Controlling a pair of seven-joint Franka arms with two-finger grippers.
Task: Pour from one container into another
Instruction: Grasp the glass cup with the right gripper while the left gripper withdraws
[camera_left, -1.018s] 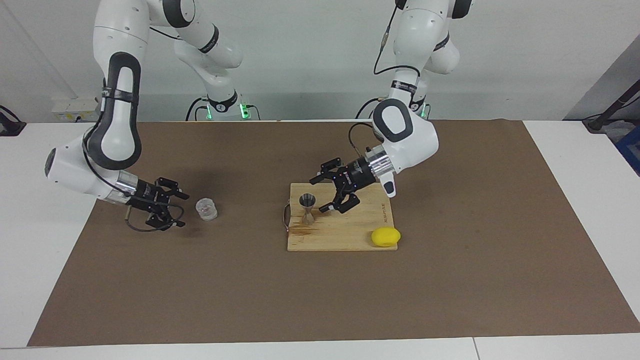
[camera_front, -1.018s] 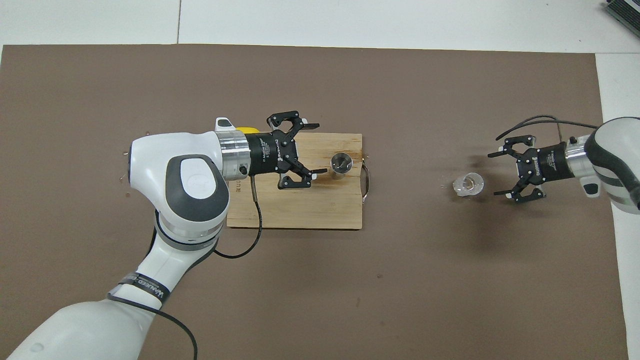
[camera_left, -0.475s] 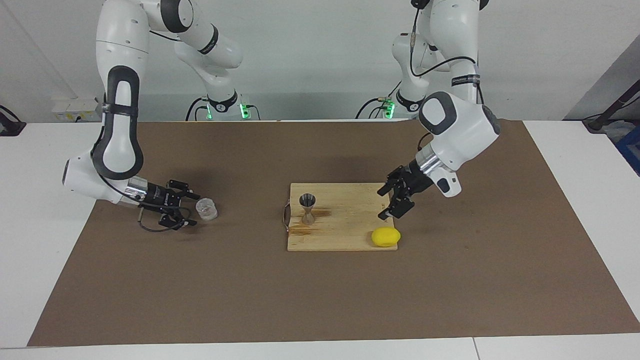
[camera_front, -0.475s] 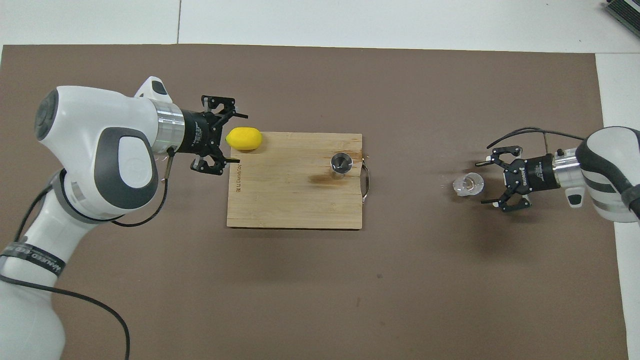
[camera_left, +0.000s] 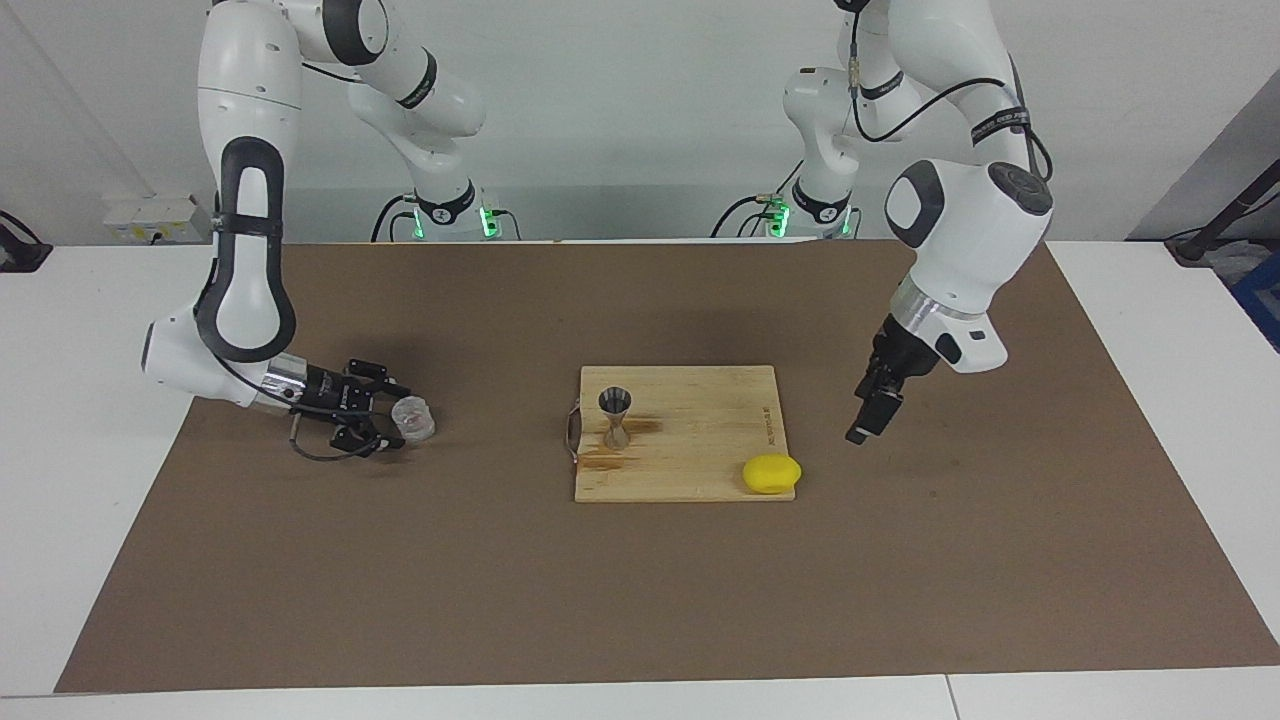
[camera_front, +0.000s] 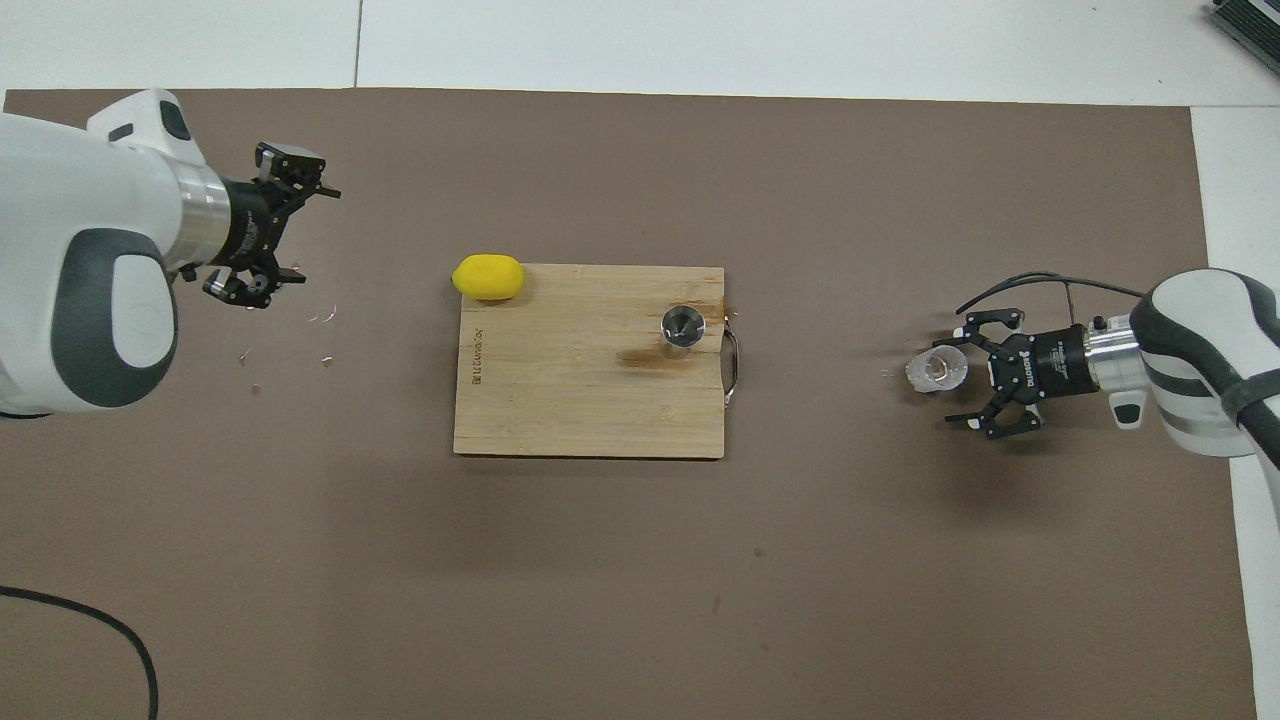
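The clear cup (camera_left: 413, 418) (camera_front: 936, 369) stands on the brown mat toward the right arm's end of the table. My right gripper (camera_left: 388, 420) (camera_front: 955, 377) lies low beside it, open, its fingertips reaching the cup's sides without closing on it. The steel jigger (camera_left: 614, 414) (camera_front: 683, 326) stands upright on the wooden board (camera_left: 700, 450) (camera_front: 560, 400), near the board's handle. My left gripper (camera_left: 866, 420) (camera_front: 318, 237) hangs open and empty over the mat off the board's edge, toward the left arm's end.
A yellow lemon-like lump (camera_left: 771, 473) (camera_front: 488, 277) rests at the board's corner farthest from the robots, on the left arm's side. A wet stain marks the board beside the jigger. The brown mat (camera_left: 640, 600) covers most of the table.
My left gripper has drawn back from beside the jigger, across the board, to over the mat. My right gripper has slid closer until its fingers flank the cup.
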